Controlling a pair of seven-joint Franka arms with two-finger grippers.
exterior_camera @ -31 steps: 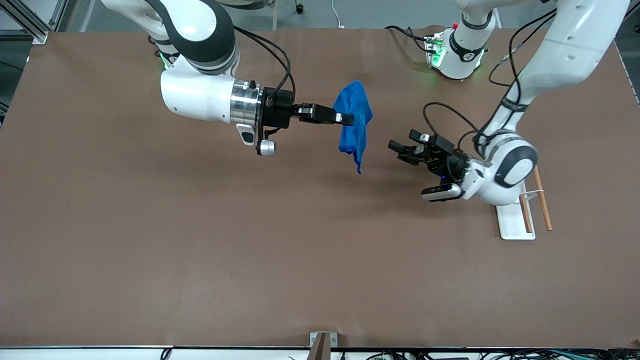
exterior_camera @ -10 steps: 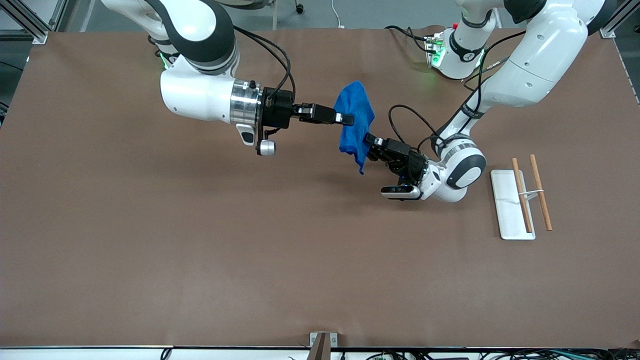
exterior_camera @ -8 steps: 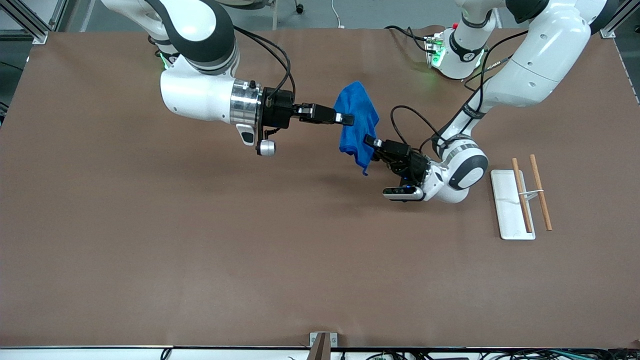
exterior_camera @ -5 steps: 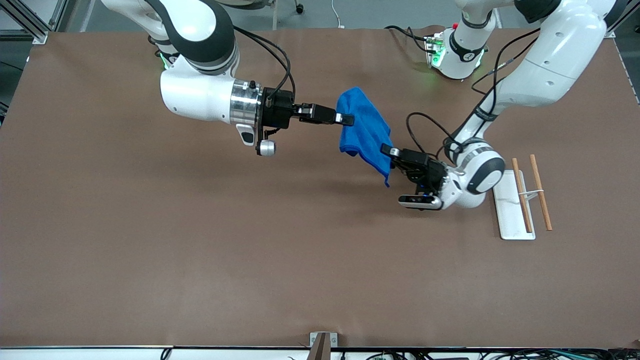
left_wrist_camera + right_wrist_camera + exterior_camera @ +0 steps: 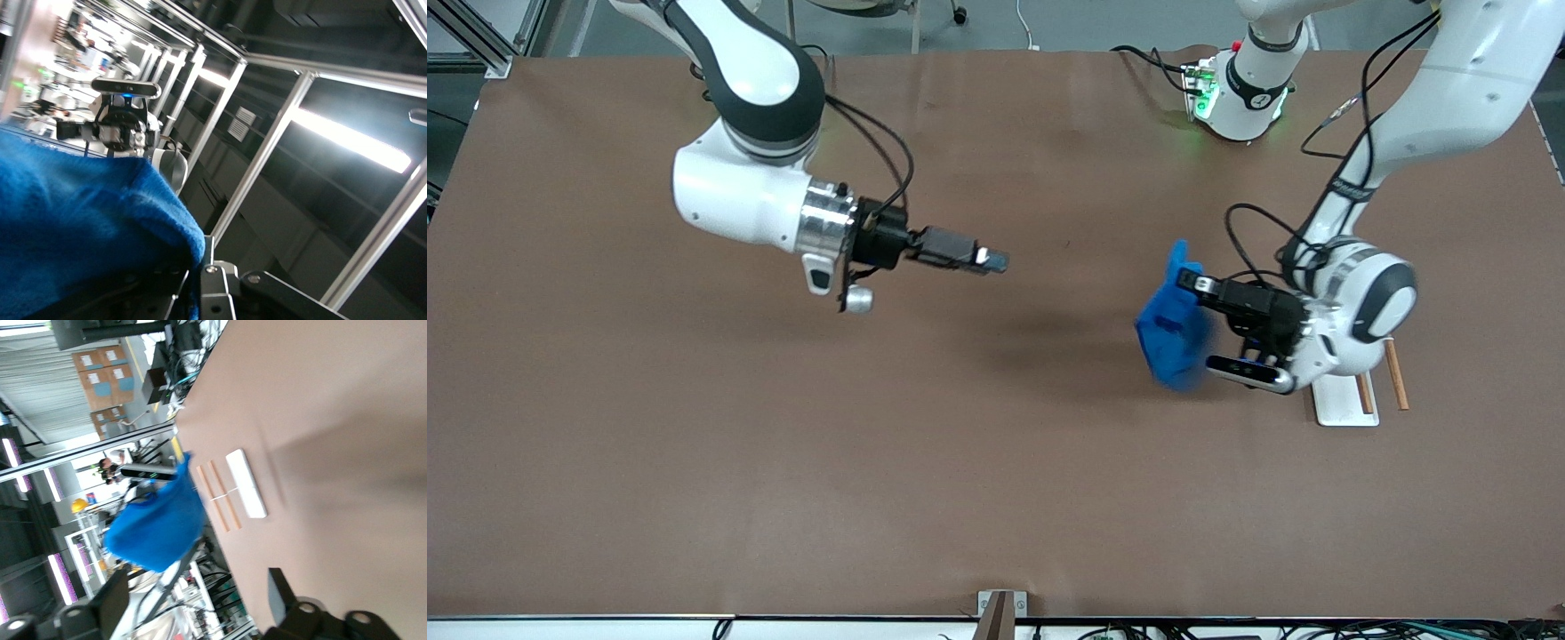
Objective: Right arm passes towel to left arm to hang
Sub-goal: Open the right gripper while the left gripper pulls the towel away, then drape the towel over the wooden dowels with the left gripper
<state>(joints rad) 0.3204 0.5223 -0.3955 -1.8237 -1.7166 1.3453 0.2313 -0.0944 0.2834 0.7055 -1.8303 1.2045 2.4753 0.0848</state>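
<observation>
The blue towel (image 5: 1172, 336) hangs bunched from my left gripper (image 5: 1190, 281), which is shut on its upper edge, in the air over the table beside the rack. In the left wrist view the towel (image 5: 73, 220) fills the left side, beside the shut jaws of my left gripper (image 5: 197, 267). My right gripper (image 5: 1000, 260) is open and empty over the middle of the table, apart from the towel. In the right wrist view my right gripper (image 5: 197, 593) has its fingers spread wide, with the towel (image 5: 157, 520) seen farther off.
A rack with a white base (image 5: 1343, 402) and two wooden rods (image 5: 1396, 380) stands at the left arm's end, partly hidden under the left wrist. It also shows in the right wrist view (image 5: 245, 483). Bare brown table surrounds both grippers.
The left gripper closed on the towel. The right gripper let go and drew back toward its own end. The left arm carried the towel toward the rack.
</observation>
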